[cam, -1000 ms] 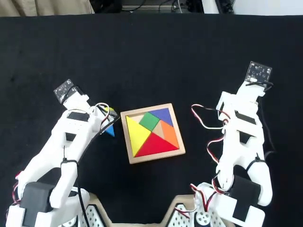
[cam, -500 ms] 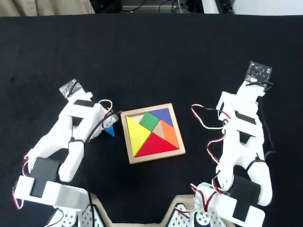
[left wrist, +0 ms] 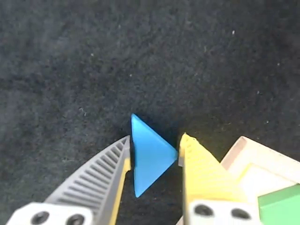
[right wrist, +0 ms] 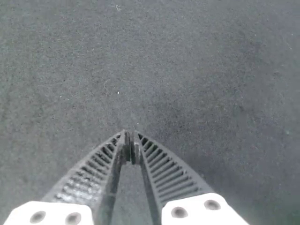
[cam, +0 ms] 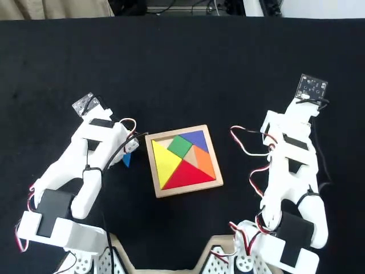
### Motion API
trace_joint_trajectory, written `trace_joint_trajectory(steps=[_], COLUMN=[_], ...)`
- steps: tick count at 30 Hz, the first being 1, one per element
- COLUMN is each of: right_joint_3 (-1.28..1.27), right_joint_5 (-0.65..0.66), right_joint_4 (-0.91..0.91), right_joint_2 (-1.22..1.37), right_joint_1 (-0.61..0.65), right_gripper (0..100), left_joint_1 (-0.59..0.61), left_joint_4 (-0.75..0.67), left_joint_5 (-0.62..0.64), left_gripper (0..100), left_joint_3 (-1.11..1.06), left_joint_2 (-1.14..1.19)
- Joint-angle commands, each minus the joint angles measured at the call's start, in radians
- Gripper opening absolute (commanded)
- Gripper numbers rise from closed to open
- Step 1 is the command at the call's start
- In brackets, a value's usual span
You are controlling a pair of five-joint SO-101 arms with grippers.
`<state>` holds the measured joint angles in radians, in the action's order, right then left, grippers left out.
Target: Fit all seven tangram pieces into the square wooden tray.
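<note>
Triangle [left wrist: 149, 159], blue, flat, smooth-faced, clamped between ribbed grey and yellow fingers of left end effector [left wrist: 154, 143], just beside the square wooden tray [cam: 191, 188] on the black felt desk [cam: 228, 68]. Right end effector [right wrist: 130, 149]: ribbed fingers pressed together.

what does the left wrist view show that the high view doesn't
The left wrist view gives the grip up close: the blue triangle is pinched between the left tool's grey finger and yellow finger. The high view gives the whole wooden tray holding a yellow piece, red piece, green piece, orange piece and purple piece, a bare wood gap, and the right arm off to the side. Both show the blue triangle just off the tray, with black table around it.
</note>
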<state>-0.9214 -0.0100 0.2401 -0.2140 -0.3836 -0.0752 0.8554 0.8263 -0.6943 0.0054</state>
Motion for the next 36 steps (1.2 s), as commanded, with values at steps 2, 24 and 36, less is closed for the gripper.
trace_joint_trajectory(steps=[2, 24, 36], right_joint_3=[0.004, 0.007, 0.008], right_joint_5=[0.002, 0.002, -0.006], right_joint_4=[-0.017, -0.018, -0.023], right_joint_2=[-0.042, -0.042, -0.044], right_joint_1=[0.028, 0.026, -0.005], right_gripper=[1.1, 1.1, 1.1], left_joint_1=[0.016, -0.002, -0.305], left_joint_4=[0.014, 0.017, 0.017], left_joint_5=[-0.008, -1.361, -1.554], left_gripper=[16, 6, 11], left_joint_3=[0.065, 0.245, 0.344], left_joint_2=[-0.002, -0.003, 0.0])
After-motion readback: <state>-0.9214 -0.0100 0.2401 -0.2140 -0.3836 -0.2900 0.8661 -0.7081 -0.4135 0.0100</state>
